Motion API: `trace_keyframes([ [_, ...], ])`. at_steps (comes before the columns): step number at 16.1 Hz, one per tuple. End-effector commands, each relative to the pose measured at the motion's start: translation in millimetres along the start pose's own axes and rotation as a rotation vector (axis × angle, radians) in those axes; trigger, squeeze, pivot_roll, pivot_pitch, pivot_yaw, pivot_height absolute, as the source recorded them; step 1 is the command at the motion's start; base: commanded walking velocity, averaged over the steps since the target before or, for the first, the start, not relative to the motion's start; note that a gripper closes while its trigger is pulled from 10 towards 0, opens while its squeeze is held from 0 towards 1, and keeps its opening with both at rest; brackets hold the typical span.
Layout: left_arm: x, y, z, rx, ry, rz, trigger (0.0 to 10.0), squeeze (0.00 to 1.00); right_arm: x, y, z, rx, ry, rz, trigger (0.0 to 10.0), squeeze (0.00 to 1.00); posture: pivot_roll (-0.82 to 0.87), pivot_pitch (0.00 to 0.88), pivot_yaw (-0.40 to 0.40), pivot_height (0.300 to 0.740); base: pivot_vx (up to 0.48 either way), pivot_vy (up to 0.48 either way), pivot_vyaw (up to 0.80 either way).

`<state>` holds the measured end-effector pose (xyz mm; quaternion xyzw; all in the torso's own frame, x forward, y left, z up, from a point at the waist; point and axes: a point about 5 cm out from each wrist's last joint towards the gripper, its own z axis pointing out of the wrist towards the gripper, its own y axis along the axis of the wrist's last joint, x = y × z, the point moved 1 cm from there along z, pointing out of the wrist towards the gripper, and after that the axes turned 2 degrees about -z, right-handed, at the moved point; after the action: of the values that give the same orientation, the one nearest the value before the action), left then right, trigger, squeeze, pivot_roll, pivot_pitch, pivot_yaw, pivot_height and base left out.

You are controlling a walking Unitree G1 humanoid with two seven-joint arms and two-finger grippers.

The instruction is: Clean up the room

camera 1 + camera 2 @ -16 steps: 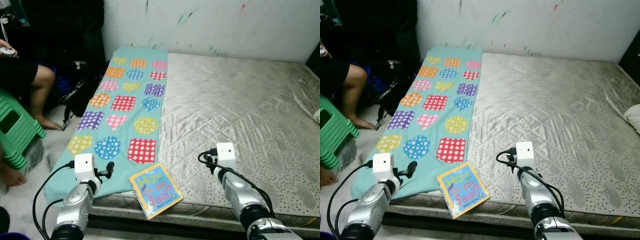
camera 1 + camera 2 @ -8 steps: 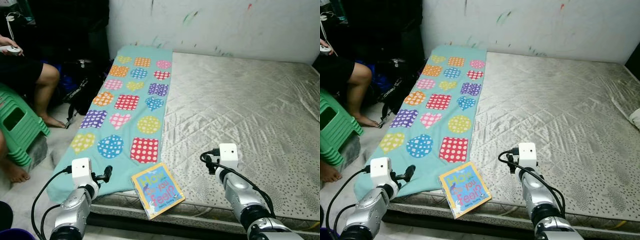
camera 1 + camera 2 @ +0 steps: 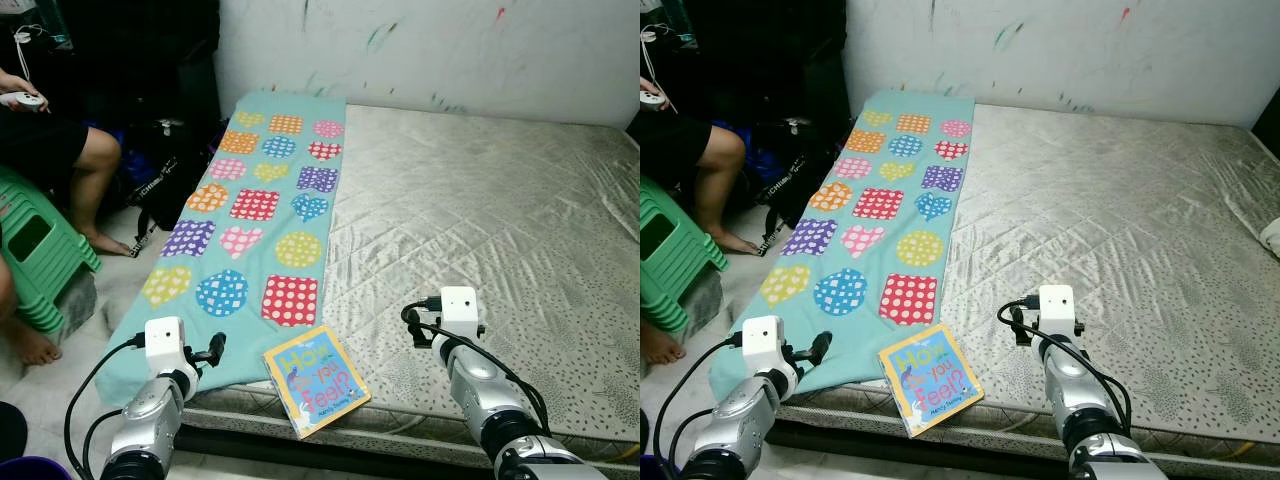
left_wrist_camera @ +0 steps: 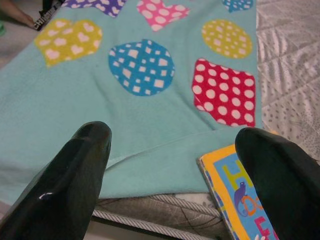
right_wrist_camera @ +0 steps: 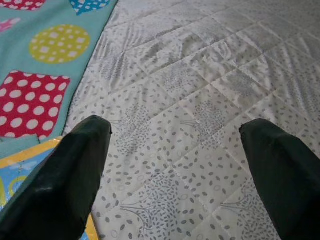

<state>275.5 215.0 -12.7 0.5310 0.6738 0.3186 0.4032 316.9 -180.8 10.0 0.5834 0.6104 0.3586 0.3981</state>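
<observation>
- Left eye view: book [image 3: 315, 380] at lower centre, on the mattress [image 3: 480, 220] front edge, just right of the teal patchwork towel [image 3: 250, 220]. Yellow border, blue cover, title reads "How Do You Feel?". Lies flat, rotated; long axis runs upper left to lower right. Person on a green stool [image 3: 35, 255] at the left edge.
- Right eye view: same layout; book between both arms.
- Left wrist view: left gripper [image 4: 180, 175] fingers spread wide, holding nothing, above towel hem; book corner beside one finger.
- Right wrist view: right gripper [image 5: 182, 165] spread wide, holding nothing, over the mattress.
</observation>
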Motion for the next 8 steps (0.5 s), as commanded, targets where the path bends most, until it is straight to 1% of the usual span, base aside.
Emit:
trace_keyframes([
  [1,1.3,5.6,1.9,-0.015,0.001,0.004,10.0,0.00,0.0,4.8,1.6,-0.014,-0.005,0.012,10.0,1.00,-0.07,0.000,-0.020,0.740,0.000,0.000,0.00],
  [3,2.0,8.0,2.2,-0.026,0.006,0.001,10.0,0.00,-0.1,6.4,1.9,-0.022,-0.006,0.016,10.0,1.00,-0.07,0.000,-0.019,0.740,0.000,0.000,0.00],
  [6,2.7,10.7,4.2,-0.023,0.010,-0.011,10.0,0.00,0.4,5.7,3.0,0.000,-0.009,0.026,10.0,1.00,-0.07,0.000,-0.013,0.740,0.000,0.000,0.00],
  [8,1.8,11.2,5.5,-0.015,0.006,-0.008,10.0,0.00,2.2,0.8,3.8,0.057,0.006,0.021,10.0,1.00,-0.07,0.000,-0.011,0.740,0.000,0.000,0.00],
])
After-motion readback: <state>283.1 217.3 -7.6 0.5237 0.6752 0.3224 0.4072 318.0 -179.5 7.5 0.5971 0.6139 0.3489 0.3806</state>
